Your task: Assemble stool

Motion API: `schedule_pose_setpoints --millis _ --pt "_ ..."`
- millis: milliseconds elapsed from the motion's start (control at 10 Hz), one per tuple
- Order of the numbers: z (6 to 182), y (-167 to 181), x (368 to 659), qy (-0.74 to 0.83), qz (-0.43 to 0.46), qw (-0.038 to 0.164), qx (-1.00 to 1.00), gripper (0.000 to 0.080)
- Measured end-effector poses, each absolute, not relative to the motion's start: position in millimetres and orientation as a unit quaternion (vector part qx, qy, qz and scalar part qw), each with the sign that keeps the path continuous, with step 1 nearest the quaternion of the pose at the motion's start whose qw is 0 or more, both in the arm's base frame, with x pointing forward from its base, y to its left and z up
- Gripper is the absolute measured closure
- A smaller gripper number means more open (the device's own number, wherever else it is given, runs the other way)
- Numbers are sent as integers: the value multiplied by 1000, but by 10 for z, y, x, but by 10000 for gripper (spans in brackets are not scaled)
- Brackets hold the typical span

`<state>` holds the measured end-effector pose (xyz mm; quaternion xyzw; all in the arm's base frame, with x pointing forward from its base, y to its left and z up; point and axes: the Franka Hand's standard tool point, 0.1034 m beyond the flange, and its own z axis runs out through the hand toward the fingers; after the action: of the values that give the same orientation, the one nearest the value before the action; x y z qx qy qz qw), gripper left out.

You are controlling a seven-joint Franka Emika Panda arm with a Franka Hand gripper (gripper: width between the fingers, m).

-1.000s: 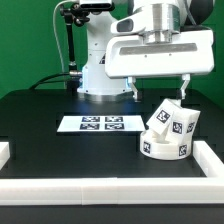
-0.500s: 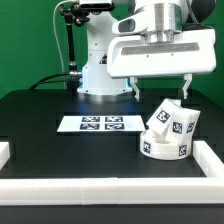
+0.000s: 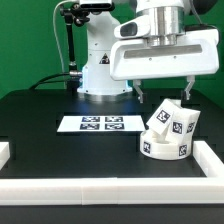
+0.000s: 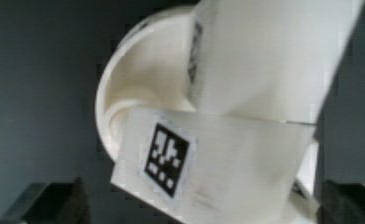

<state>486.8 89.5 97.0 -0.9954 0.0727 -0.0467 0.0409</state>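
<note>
Gripper (image 3: 160, 90): fingers apart, empty, above stool parts | Stool parts (image 3: 168, 131): piled near table's (image 3: 60, 155) right edge rail (image 3: 212, 160)

arm: raised, wrist pointing down | end effector (image 3: 161, 90): fingers spread wide (nothing between them)

In the wrist view the stool parts (image 4: 214, 110) are blurred and cut off at the edges; the gripper's fingertips (image 4: 54, 200) barely show.
</note>
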Motion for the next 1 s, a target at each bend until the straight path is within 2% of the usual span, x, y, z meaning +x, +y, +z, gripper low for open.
schedule_pose_setpoints --millis 200,1000 --pt "953 873 4868 75 1 45 -996 151" --pt "844 1013 4786 63 -19 37 -997 151"
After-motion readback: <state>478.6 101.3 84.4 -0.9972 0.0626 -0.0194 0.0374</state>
